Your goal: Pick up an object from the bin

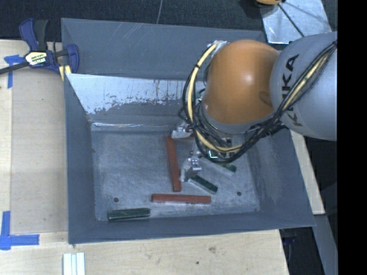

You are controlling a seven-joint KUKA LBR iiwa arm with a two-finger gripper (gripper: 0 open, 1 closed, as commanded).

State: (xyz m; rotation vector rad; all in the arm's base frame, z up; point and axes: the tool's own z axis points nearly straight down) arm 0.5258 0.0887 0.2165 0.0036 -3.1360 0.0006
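End effector low mid-bin, brown stick just left, dark green stick just right. Probably lining up grab. Open or closed, can't tell.

The floor of the bin is being shared by five sticks. The lengthwise stick is being kept near the middle, running from back to front. Just before its near end, the crosswise stick is being laid left to right. Farther left, along the front wall, the corner stick is being lodged. The slanted stick is being kept right of the lengthwise one, with the gripper being held between them.
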